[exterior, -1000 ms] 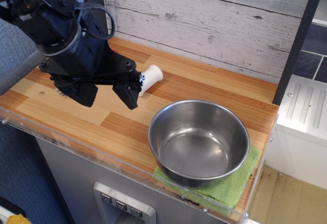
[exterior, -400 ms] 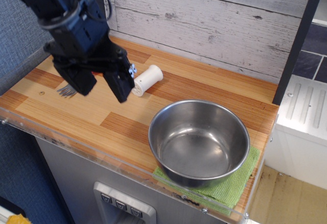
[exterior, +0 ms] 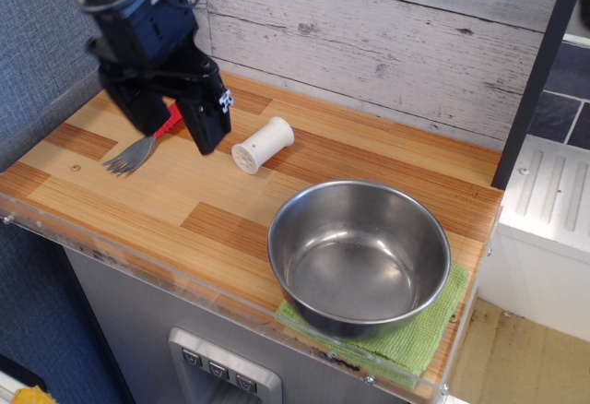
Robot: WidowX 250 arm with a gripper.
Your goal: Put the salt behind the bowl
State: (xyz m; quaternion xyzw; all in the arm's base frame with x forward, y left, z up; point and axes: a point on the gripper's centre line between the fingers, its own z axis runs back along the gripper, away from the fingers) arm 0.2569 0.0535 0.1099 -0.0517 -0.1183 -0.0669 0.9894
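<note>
the black two-fingered tool [exterior: 175, 123] hung above the left part of the wooden plank-patterned table [exterior: 221, 210], its two dark fingers [exterior: 207, 123] pointing down with a wide gap between them and nothing held. between and just behind those fingers showed the red-handled fork [exterior: 138, 148], lying flat on the table with its grey tines toward the left front edge; part of its red handle was hidden by the tool.

just to the right of the tool, apart from it, lay the small white cylindrical salt shaker [exterior: 261, 144]. it was on its side, slightly waisted in the middle, with the flat end bearing tiny dark holes turned toward the front left. it rested on the table left of and behind the large round shiny stainless-steel bowl [exterior: 359, 256], well apart from the bowl's rim.

the bowl stood upright near the front right corner, deep-sided with a rolled rim, and its inside was empty, showing only reflections. it sat on a green cloth [exterior: 424, 335] whose edges stuck out beneath it at the front and right.
</note>
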